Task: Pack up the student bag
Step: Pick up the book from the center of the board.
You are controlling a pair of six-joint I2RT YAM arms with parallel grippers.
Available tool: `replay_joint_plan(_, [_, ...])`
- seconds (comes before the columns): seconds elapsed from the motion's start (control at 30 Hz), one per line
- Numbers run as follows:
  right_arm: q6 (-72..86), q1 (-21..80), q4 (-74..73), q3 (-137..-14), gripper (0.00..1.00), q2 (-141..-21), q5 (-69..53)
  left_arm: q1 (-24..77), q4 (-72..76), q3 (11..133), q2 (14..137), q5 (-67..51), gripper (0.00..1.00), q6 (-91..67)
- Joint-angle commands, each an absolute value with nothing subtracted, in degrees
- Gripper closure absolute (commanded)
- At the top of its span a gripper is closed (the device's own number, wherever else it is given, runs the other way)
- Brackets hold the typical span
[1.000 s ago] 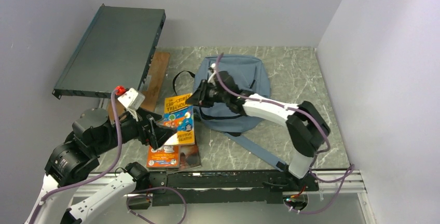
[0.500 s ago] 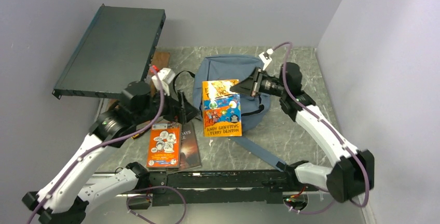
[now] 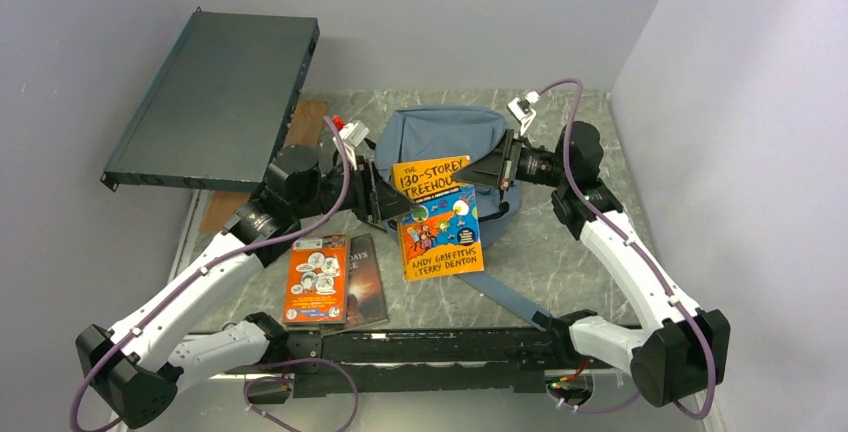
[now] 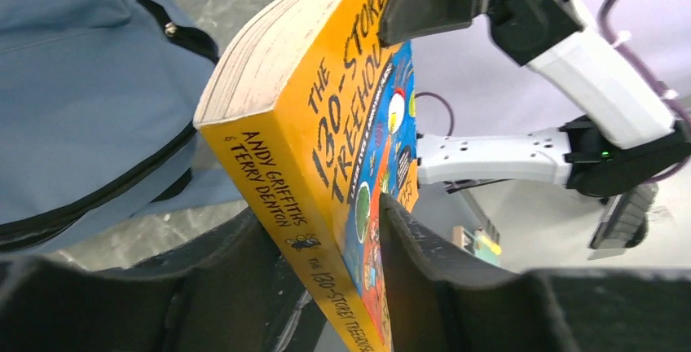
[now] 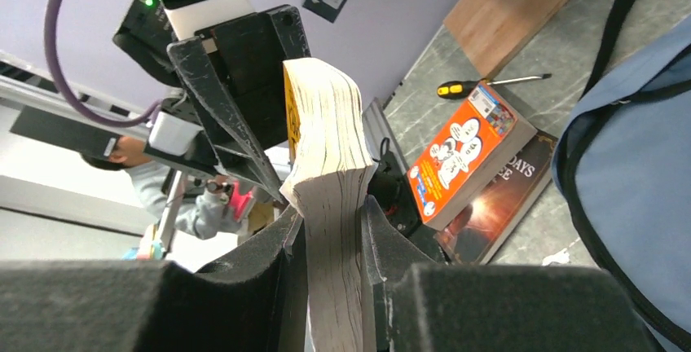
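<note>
Marbled grey tabletop [image 3: 570, 242] carries the student bag [image 3: 440, 132] at back centre, lying flat; its opening cannot be made out. A book [image 3: 437, 227] is held over the bag's near part. The right gripper [image 3: 472, 174] is clamped across the page block. The left gripper [image 3: 393, 207] straddles the spine end, bite unconfirmed. Likely a handover: seat the left grip fully before the right lets go. Cover reads "The 130-Storey Treehouse", Andy Griffiths, Terry Denton.
</note>
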State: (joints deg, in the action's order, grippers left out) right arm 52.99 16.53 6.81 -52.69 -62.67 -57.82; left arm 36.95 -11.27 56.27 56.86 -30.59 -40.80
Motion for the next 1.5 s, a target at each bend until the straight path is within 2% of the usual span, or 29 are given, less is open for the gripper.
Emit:
replay_joint_plan(0.0, [62.57, 16.35, 20.27, -55.06, 1.0, -63.57, -59.61, 36.45, -1.69, 56.62, 56.72, -37.45, 0.58, -42.53])
replay_joint_plan(0.1, [68.82, 17.12, 28.25, -52.65, 1.0, -64.74, -57.91, 34.81, -1.03, 56.99, 57.22, -39.32, 0.76, -42.68])
replay_joint_plan(0.13, [70.34, 17.44, 30.25, -52.09, 1.0, -65.29, -57.65, 34.27, -0.51, 57.01, 57.59, -40.5, 0.78, -43.35])
replay_joint_plan(0.33, [72.9, 20.58, 34.12, -51.59, 1.0, -67.58, -55.38, 31.97, 5.61, 57.77, 59.93, -46.3, 0.77, -47.35])
replay_joint_plan(0.37, [71.78, 21.25, 32.5, -52.2, 1.0, -67.94, -55.17, 31.55, 6.0, 58.13, 60.2, -46.92, 0.82, -47.55])
replay_joint_plan(0.4, [70.19, 21.75, 30.18, -53.29, 1.0, -68.16, -54.99, 31.11, 5.67, 58.83, 60.28, -47.16, 0.91, -47.39])
replay_joint_plan(0.43, [67.61, 22.05, 27.19, -54.08, 0.96, -68.32, -54.71, 30.63, 4.61, 59.32, 59.96, -46.67, 1.0, -46.76])
replay_joint_plan(0.47, [65.83, 22.14, 24.36, -54.51, 0.86, -68.26, -54.34, 30.0, 4.01, 59.56, 59.3, -45.72, 1.0, -46.42])
replay_joint_plan(0.57, [62.06, 22.14, 19.11, -54.11, 0.42, -66.97, -52.47, 27.97, 6.34, 58.85, 56.59, -43.56, 1.0, -47.91])
replay_joint_plan(0.63, [62.2, 22.49, 18.77, -52.54, 0.17, -66.03, -51.31, 26.47, 9.56, 57.98, 54.97, -42.25, 1.0, -50.62])
replay_joint_plan(0.73, [65.65, 24.68, 23.6, -48.49, 0.01, -65.48, -50.1, 24.49, 13.84, 56.53, 53.28, -40.43, 1.0, -54.54])
replay_joint_plan(0.97, [77.56, 33.43, 39.13, -39.2, 0.01, -65.71, -44.26, 19.93, 24.07, 53.06, 52.27, -35.23, 1.0, -62.04])
replay_joint_plan(1.1, [87.74, 35.76, 52.2, -32.44, 0.03, -63.63, -33.55, 19.86, 32.16, 50.25, 52.76, -31.7, 1.0, -66.07])
replay_joint_plan(1.2, [88.69, 37.96, 54.29, -31.94, 0.04, -62.72, -25.5, 19.86, 36.83, 48.98, 53.95, -30.86, 1.0, -68.71])
replay_joint_plan(1.33, [88.99, 38.92, 54.76, -34.04, 0.2, -63.34, -21.24, 19.85, 38.21, 49.05, 55.14, -30.94, 1.0, -69.88])
replay_joint_plan(1.4, [89.38, 39.3, 54.72, -34.69, 0.35, -63.89, -20.53, 19.86, 38.13, 49.04, 55.24, -31.0, 1.0, -70.03])
replay_joint_plan(1.47, [90.31, 39.46, 56.63, -34.37, 0.56, -64.55, -20.35, 19.86, 37.21, 49.17, 55.36, -31.11, 1.0, -69.69])
